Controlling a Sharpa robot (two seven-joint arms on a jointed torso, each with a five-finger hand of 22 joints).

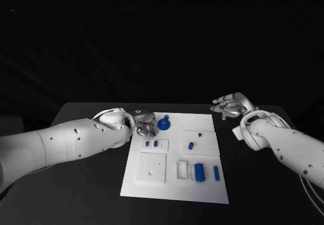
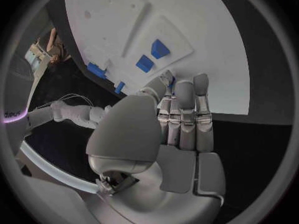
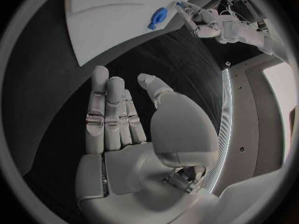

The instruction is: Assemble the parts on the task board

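Head view first: white rectangular task board sitting mid-table, long axis running 12 to 6. Round blue disc-shaped part with a small tab up at the board's 11 o'clock corner, tab poking toward 12. Left silver hand right beside that disc at its 9 o'clock, maybe touching; fingers curled and packed close together in the left wrist view, most likely holding a small blue piece, though can't tell for sure about contact with the disc. Right silver hand off the board past its 1 o'clock corner, over bare black table, fingers loosely extended, holding nothing.

Two small blue blocks near board centre-left, short blue pegs on the raised square at 2 o'clock, and two long blue bars at 5 o'clock, both lying lengthwise 12 to 6.

Looks like hard plastic: light, stiff, probably a bit slick. Best bet for the disc: pinch across the rim. For the bars: grab mid-length across the narrow sides.
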